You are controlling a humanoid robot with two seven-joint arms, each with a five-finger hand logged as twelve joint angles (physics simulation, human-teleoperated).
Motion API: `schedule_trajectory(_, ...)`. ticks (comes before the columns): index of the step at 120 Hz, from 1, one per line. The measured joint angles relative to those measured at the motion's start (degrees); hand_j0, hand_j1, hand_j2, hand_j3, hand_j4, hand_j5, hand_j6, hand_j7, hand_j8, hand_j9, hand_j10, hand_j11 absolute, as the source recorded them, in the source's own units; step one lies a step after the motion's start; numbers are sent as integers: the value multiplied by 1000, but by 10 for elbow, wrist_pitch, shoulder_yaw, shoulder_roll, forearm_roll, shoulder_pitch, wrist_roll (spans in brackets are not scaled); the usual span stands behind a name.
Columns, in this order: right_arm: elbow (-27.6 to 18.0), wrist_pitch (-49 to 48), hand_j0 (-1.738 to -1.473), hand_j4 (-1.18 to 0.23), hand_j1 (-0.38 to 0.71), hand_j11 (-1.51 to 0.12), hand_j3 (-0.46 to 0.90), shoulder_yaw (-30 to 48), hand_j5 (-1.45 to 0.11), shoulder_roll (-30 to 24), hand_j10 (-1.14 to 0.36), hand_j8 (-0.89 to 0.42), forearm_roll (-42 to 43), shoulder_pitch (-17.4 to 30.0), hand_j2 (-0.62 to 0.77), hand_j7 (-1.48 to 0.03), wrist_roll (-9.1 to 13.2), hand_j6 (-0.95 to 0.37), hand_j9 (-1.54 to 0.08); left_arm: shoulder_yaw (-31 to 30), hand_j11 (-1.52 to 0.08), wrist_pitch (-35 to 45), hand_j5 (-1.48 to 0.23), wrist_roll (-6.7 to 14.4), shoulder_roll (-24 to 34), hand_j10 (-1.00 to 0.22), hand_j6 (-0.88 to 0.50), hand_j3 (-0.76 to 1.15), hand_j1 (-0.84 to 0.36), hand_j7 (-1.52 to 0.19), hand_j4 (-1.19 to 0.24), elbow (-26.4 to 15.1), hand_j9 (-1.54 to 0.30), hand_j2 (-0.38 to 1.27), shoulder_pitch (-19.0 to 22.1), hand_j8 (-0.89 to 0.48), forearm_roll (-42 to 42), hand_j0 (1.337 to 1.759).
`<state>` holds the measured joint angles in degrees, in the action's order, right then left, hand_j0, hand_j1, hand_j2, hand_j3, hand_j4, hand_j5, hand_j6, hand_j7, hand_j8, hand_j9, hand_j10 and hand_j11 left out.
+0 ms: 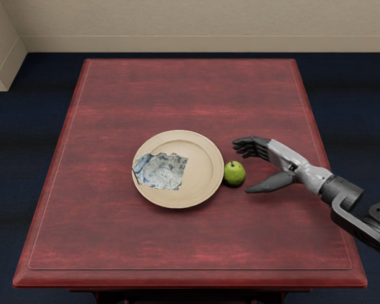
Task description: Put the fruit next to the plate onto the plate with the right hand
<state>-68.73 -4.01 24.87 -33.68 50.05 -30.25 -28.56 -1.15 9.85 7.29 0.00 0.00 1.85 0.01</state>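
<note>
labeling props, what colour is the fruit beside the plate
Green, with a small dark stem; the fruit shows best in the head view.

The table [177, 95] is big and made of dark red wood, with a thin raised edge all around its flat top. It stands on a dark blue floor [25, 126]. Two things lie on the wood. A round cream plate [206, 152] sits near the middle. A small green fruit [234, 173] with a little stem sits just beside the plate's right rim, maybe touching it
</note>
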Motion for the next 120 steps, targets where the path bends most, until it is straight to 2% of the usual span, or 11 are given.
schedule_trajectory(57, 15, 1, -1658, -365, 84, -471, 0, -1, -471, 22, -364, -365, 0, -2, -69, -471, 1, -365, -471, 0, 0, 0, 0, 0, 0, 3, 4, 0, 348, 0, 3, 0, 0, -2, 0, 4, 0, 1658)
schedule_trajectory(120, 33, 4, -1658, -455, 202, -593, 0, 0, -593, 52, -454, -455, -7, 1, -104, -591, 2, -457, -593, 0, 0, 0, 0, 0, 0, 3, 4, 0, 348, 0, 3, 0, 0, -2, 0, 4, 0, 1658)
